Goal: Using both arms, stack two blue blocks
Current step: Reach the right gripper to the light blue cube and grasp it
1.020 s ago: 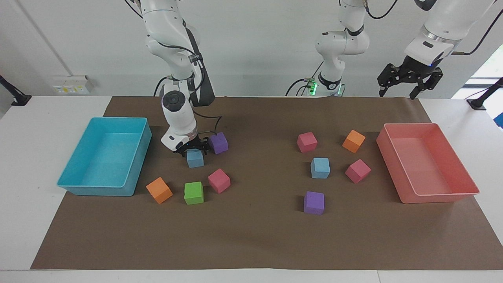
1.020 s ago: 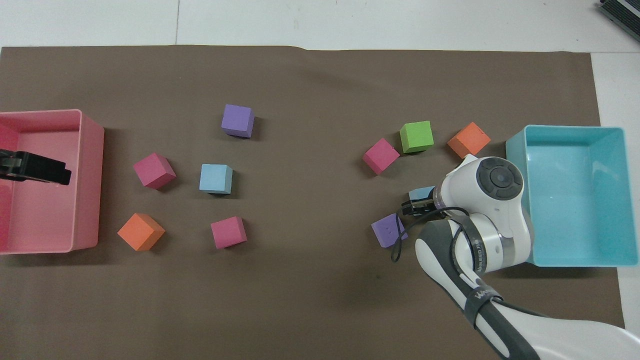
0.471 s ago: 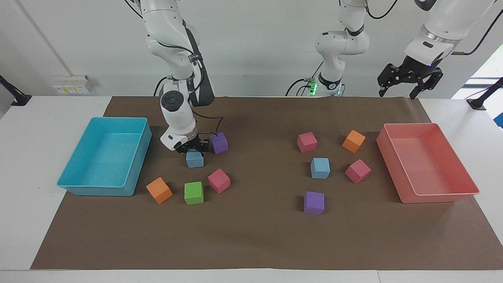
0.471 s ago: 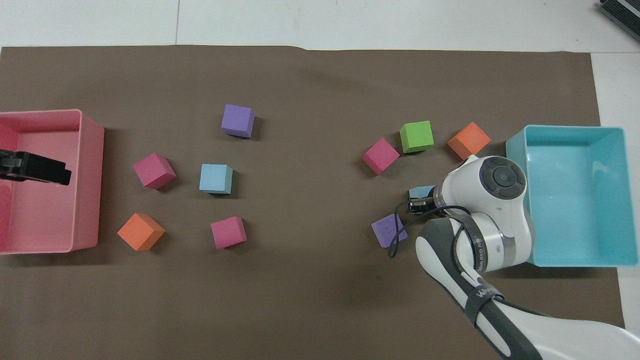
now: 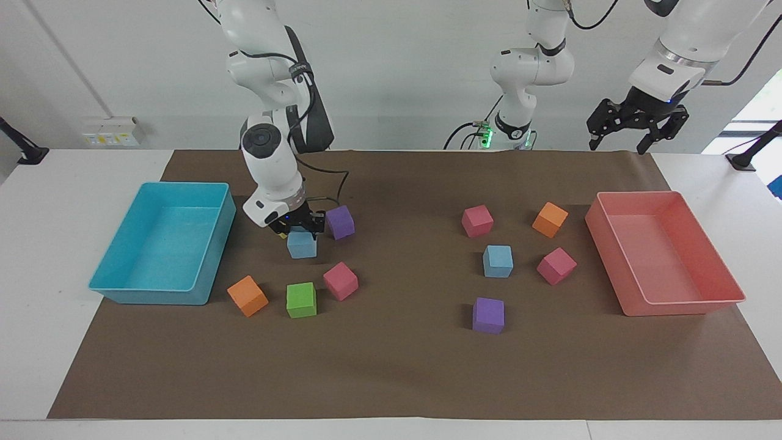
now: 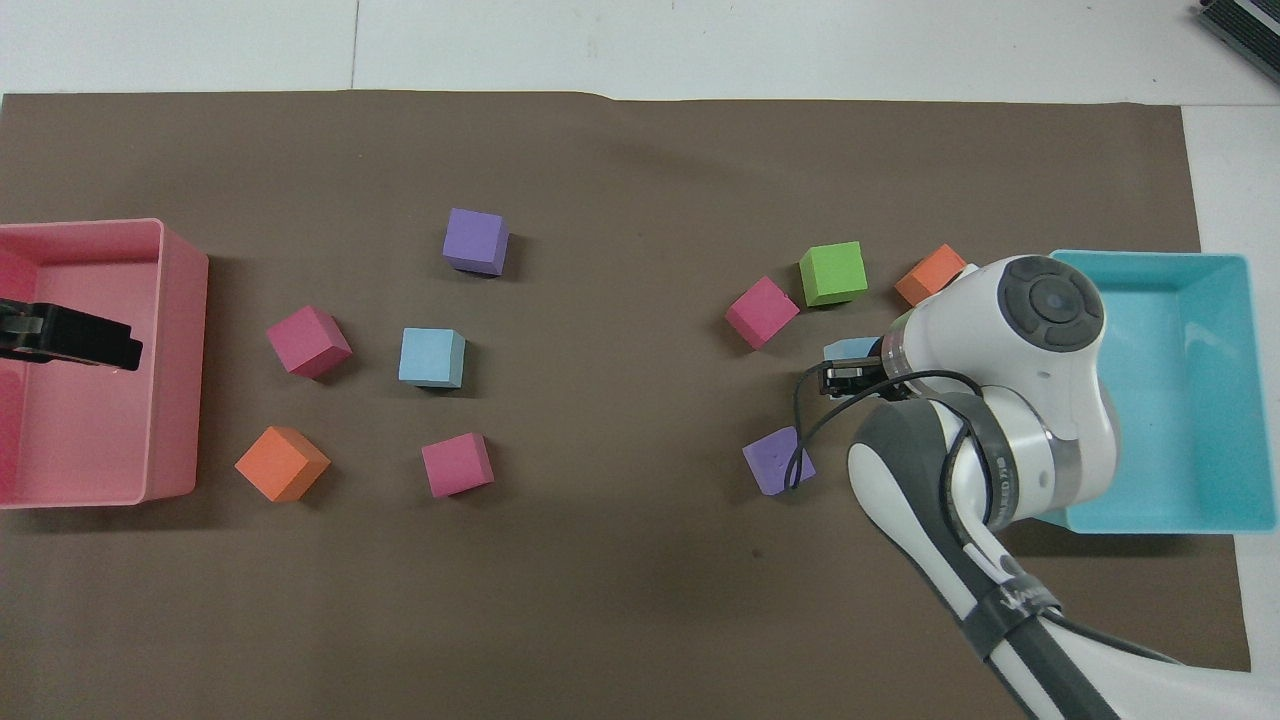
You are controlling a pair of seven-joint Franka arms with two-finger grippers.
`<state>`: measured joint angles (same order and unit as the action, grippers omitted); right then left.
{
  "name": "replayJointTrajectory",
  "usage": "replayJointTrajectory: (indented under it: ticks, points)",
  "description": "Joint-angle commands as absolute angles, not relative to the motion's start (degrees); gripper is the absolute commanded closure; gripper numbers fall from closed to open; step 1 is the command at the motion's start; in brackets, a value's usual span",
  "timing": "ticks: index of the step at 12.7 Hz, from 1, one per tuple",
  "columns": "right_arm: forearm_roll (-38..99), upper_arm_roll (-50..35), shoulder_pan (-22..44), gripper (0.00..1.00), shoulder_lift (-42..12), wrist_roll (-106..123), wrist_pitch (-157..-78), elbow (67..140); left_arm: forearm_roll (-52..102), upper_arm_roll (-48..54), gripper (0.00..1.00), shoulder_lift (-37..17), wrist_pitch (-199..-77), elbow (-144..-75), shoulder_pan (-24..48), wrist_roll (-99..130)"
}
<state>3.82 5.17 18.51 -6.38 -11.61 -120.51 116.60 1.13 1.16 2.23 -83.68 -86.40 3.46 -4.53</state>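
One blue block (image 5: 302,244) is held in my right gripper (image 5: 297,230), which is shut on its top, just above the brown mat beside a purple cube (image 5: 339,222). In the overhead view this block (image 6: 853,349) shows only partly under the right wrist. The other blue block (image 5: 498,261) sits on the mat toward the left arm's end, among pink, orange and purple cubes; it also shows in the overhead view (image 6: 432,357). My left gripper (image 5: 635,125) is open and empty, raised over the pink tray (image 6: 175,380), and waits.
A turquoise tray (image 5: 122,292) stands at the right arm's end. A pink cube (image 5: 340,280), green cube (image 5: 301,299) and orange cube (image 5: 247,296) lie farther from the robots than the held block. A purple cube (image 5: 488,315) lies farther out than the free blue block.
My right gripper has risen a little with the blue block in it, and its wrist has lifted away from the mat. The left arm has not moved.
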Motion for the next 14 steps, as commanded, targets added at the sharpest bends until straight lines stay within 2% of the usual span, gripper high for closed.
replayJointTrajectory:
  ticks: [1,4,6,9,14]
  points:
    - [3.7,5.19,18.63,1.0,-6.15,-13.27,-113.4,110.51,1.49,1.49,0.0,3.69,-83.67,-87.8,2.81,-4.13]
    - [2.81,4.92,18.9,1.0,-8.25,-13.18,-108.12,104.17,1.49,1.49,0.0,3.6,-83.67,-87.89,3.25,-4.13]
    - [3.08,4.83,19.68,1.0,-9.05,-13.18,-107.49,102.83,1.49,1.49,0.0,3.69,-83.67,-87.89,3.51,-4.04]
    - [3.52,4.92,25.47,1.0,-15.09,-15.97,-107.32,96.27,1.5,1.58,0.0,3.69,-83.58,-87.98,3.69,-3.96]
    - [2.99,4.83,31.46,1.0,-26.26,-25.55,-107.66,85.79,1.58,1.67,0.0,3.69,-83.67,-88.07,3.69,-3.96]
